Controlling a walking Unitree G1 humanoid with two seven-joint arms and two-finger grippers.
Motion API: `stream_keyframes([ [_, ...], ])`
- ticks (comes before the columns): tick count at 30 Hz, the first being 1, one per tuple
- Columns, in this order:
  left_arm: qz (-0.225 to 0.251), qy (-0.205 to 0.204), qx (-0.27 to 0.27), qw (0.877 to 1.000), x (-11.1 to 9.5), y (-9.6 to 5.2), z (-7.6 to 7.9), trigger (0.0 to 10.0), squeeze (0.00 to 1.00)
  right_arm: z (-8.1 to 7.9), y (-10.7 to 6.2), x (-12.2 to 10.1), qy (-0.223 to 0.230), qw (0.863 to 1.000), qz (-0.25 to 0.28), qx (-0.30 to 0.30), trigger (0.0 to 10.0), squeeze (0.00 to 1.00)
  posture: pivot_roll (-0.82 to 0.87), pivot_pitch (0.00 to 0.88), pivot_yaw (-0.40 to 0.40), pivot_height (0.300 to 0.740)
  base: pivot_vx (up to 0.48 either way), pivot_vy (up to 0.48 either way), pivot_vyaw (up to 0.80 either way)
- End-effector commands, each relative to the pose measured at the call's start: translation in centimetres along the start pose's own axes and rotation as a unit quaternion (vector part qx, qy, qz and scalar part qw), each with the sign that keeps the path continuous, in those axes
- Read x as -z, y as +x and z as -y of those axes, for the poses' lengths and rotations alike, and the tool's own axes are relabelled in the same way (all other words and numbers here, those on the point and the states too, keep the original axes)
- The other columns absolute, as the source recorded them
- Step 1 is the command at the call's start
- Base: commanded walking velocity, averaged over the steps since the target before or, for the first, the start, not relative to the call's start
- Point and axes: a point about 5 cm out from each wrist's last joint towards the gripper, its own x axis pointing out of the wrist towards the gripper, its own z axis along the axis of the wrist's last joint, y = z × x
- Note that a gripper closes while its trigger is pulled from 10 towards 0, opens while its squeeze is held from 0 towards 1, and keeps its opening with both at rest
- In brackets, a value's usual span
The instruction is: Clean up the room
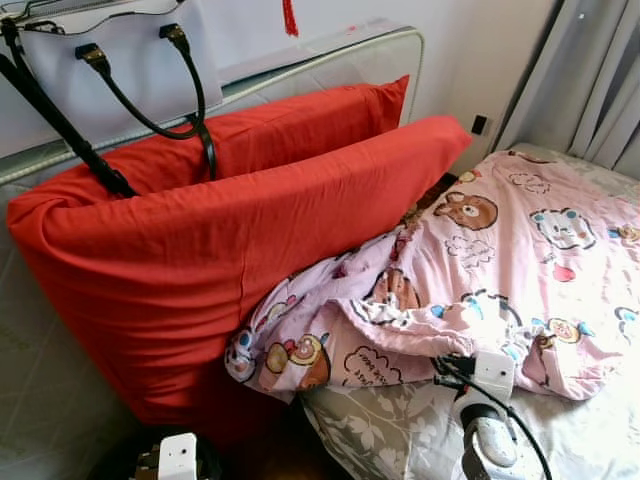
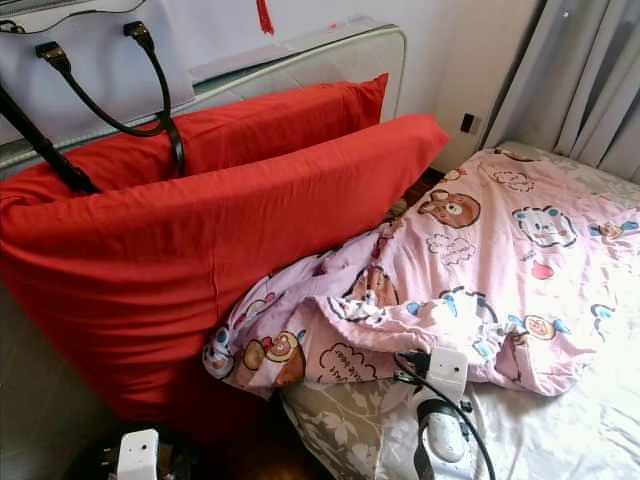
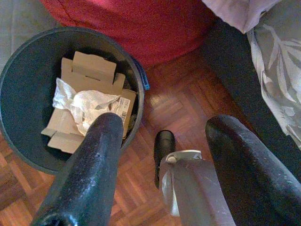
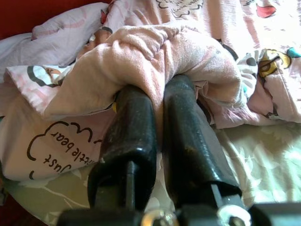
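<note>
Pink cartoon-bear quilt (image 1: pixel 500 270) lies bunched on the bed (image 1: pixel 400 430) against the red cushion (image 1: pixel 200 250), and the right hand (image 4: pixel 162 92) pinches a fold of it tight. Left hand (image 3: pixel 164 136) hangs spread wide over the bin (image 3: pixel 23 89) of cardboard (image 3: pixel 89 70).

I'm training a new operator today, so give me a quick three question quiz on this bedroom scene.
1. True or false: the right gripper has its jaws closed on the pink quilt.
2. What lies in the dark bin below the left gripper?
A. Cardboard and crumpled paper
B. Socks
C. Bottles
3. Fill in: a white handbag with black handles hangs above the folded ____ cushion.

Key: 1 true; 2 A; 3 red.
</note>
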Motion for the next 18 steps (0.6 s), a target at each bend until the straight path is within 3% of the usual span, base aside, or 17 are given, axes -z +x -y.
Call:
stream_keyframes([
  [1, -0.012, -0.008, -0.012, 1.0, 0.62, -0.17, -0.55, 10.0, 0.0, 0.3, -0.05, -0.13, -0.002, 1.0, 0.008, 0.005, 10.0, 0.0, -0.01, 0.0, -0.021, 0.74, -0.259, 0.0, 0.0],
  [18, -0.012, -0.005, -0.012, 1.0, 0.66, -0.2, -0.71, 10.0, 0.0, 0.85, 0.02, -0.62, -0.001, 0.999, 0.023, 0.029, 10.0, 0.0, -0.01, 0.0, -0.021, 0.74, -0.277, 0.0, 0.0],
])
